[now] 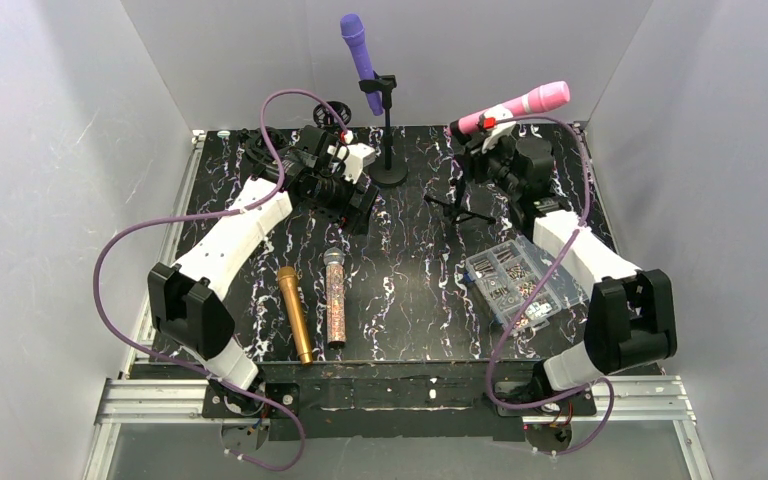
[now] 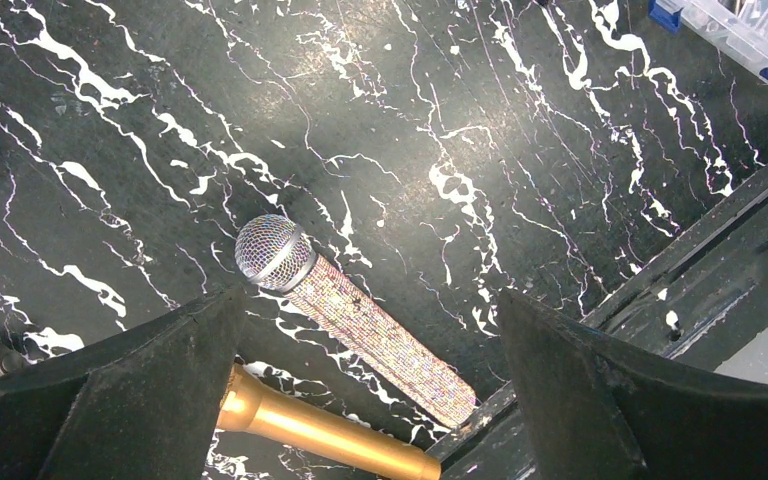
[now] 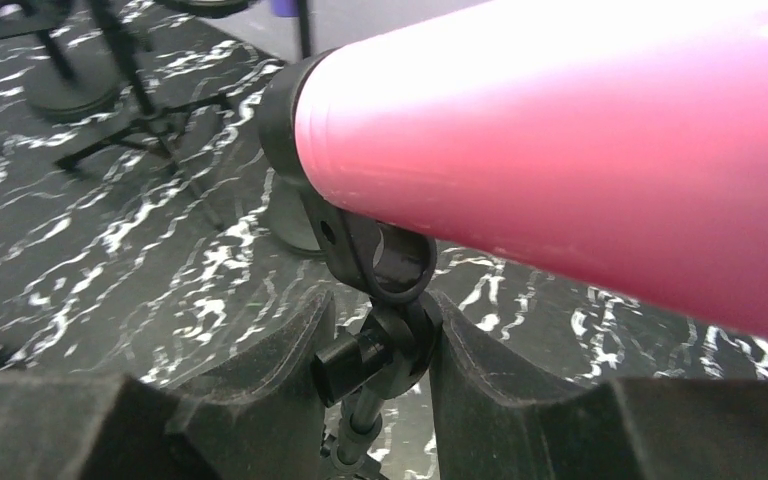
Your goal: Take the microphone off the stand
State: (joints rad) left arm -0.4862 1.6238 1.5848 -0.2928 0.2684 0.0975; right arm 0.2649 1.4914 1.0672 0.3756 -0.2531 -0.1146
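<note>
microphone (image 3: 580,150) above right gripper (image 3: 380,325) around stand (image 3: 378,262)

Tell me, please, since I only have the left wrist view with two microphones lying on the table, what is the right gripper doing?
Observer: The right gripper is shut on the swivel joint of the tripod stand, just beneath the clip.
Operator: Is the microphone out of that clip?
Observer: No, the pink microphone sits in the clip, slanting upward.
Operator: Is there any other stand out there?
Observer: Yes, a round-base stand at the back holds a purple microphone.
</note>
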